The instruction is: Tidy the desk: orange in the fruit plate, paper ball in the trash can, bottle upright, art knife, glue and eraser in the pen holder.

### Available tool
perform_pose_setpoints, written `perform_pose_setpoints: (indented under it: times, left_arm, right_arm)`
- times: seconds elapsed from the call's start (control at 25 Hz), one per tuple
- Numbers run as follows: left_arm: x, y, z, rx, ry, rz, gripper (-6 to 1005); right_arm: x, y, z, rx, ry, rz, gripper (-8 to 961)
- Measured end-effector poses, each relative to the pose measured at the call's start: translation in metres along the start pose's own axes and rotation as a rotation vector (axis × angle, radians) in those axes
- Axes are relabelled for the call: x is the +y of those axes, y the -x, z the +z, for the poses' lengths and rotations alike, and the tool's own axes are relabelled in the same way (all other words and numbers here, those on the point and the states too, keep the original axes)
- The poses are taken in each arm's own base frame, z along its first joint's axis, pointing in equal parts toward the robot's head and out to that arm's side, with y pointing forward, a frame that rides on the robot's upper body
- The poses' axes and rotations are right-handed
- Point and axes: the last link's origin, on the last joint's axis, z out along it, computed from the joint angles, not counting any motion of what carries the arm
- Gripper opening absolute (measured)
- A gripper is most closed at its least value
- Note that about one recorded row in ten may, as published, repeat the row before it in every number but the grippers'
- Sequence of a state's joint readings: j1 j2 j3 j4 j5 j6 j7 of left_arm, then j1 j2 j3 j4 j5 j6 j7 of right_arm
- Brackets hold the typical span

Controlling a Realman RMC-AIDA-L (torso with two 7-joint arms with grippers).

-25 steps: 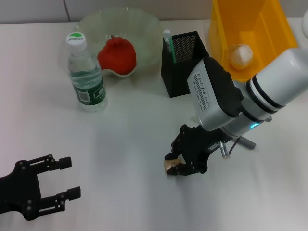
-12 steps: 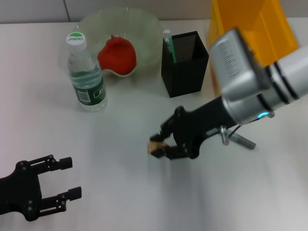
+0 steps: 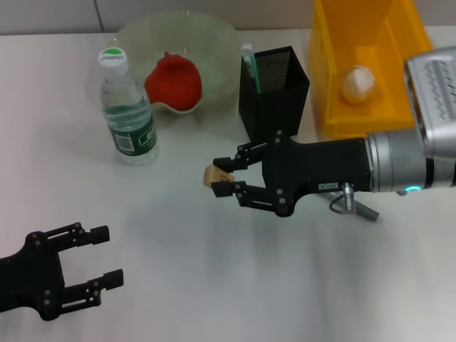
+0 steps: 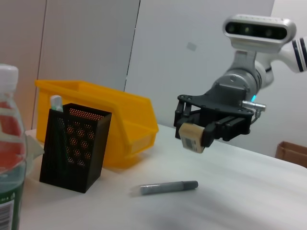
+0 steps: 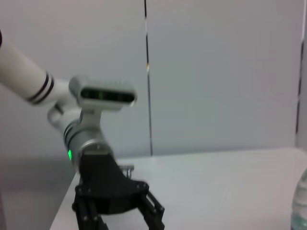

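One tan eraser (image 3: 216,175) sits clenched in our right hand (image 3: 226,178), raised above the tabletop (image 3: 178,249) beside the pen holder (image 3: 273,93); our left hand (image 3: 100,260) rests spread wide

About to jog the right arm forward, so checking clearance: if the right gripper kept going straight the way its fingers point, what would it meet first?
The right gripper, shut on the eraser, points toward the robot's left. That line looks free across the desk, passing in front of the bottle. Depth is unclear, so treat the bottle as the nearest risk.
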State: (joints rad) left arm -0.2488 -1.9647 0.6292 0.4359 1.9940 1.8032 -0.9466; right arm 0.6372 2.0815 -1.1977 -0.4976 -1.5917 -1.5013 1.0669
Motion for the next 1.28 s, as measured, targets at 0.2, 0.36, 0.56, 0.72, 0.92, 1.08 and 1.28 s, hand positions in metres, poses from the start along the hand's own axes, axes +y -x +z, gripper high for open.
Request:
perform_pose_setpoints:
  times: [0.2, 0.36, 0.56, 0.72, 0.92, 1.08, 1.28]
  left_arm:
    - [0.000, 0.000, 0.001, 0.002, 0.001, -0.001, 723]
    - [0.000, 0.000, 0.001, 0.003, 0.002, -0.002, 723]
    - [0.001, 0.000, 0.002, 0.005, 0.004, -0.005, 723]
    - [0.001, 0.001, 0.002, 0.005, 0.003, -0.006, 723]
    - [0.002, 0.001, 0.002, 0.007, 0.004, -0.009, 722]
    - [0.002, 0.001, 0.002, 0.007, 0.004, -0.018, 723]
    - [0.002, 0.001, 0.002, 0.008, 0.005, -0.020, 723]
  right_arm:
    - [0.002, -0.004, 0.000, -0.019, -0.010, 0.008, 322]
    - [0.001, -0.004, -0.002, -0.038, -0.035, 0.011, 333]
    - [-0.009, -0.003, -0.014, -0.127, -0.161, 0.018, 345]
    - [-0.020, -0.003, -0.022, -0.161, -0.266, 0.029, 356]
    - [-0.037, -0.004, -0.028, -0.182, -0.401, 0.037, 368]
    - [-0.047, -0.005, -0.030, -0.171, -0.465, 0.043, 378]
    - [-0.060, -0.007, -0.037, -0.171, -0.569, 0.071, 391]
